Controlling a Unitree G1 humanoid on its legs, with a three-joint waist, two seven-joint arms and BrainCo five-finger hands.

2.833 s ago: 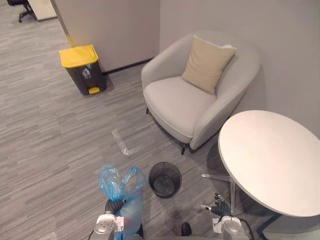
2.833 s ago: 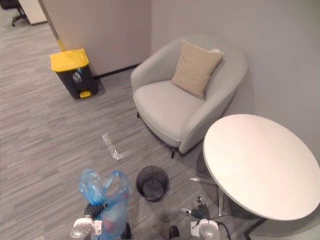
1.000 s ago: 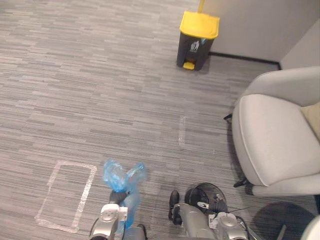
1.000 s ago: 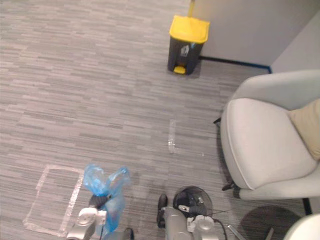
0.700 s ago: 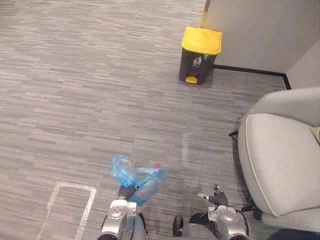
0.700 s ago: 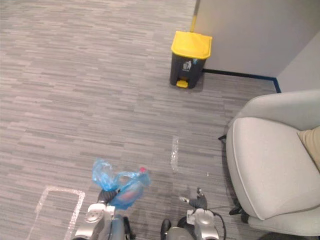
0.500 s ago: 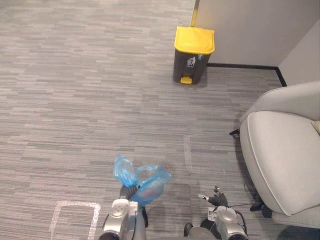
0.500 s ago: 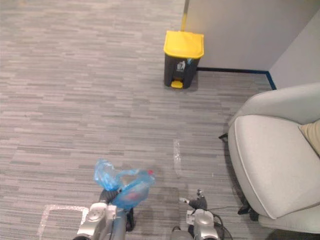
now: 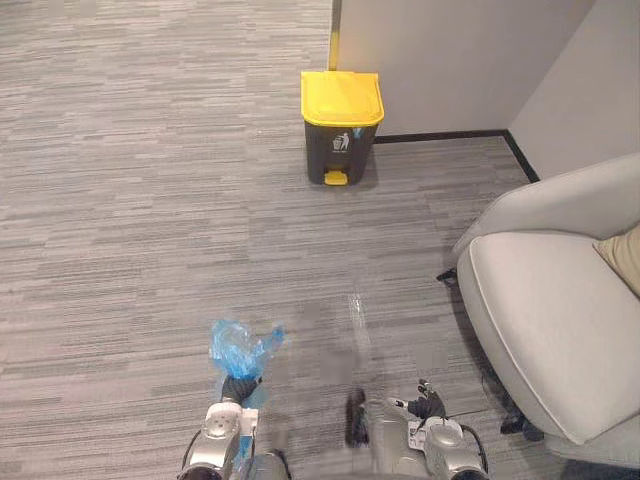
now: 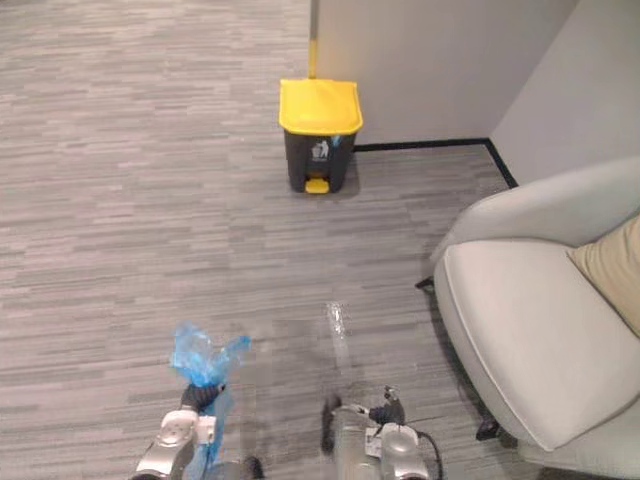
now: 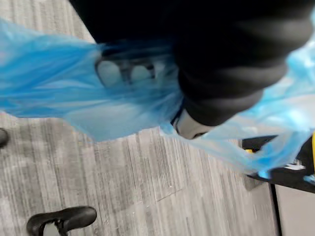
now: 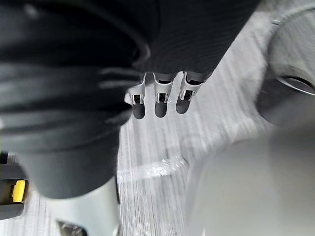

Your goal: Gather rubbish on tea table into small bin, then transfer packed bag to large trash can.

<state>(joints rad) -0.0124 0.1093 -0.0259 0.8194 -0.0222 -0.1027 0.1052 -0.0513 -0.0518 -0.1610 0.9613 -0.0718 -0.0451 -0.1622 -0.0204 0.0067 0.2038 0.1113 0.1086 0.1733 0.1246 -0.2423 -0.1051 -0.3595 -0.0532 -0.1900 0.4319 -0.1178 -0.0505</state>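
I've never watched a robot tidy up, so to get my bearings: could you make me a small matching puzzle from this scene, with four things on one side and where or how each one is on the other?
Things:
1. blue bag
2. trash can
3. armchair
4. right hand

Descriptions:
A. stands by the wall, yellow lid down
B. bunched in the grip of the left hand
C. fingers straight, holding nothing
D. on the robot's right, with a beige cushion on it

Pairs: 1-B, 2-A, 3-D, 4-C
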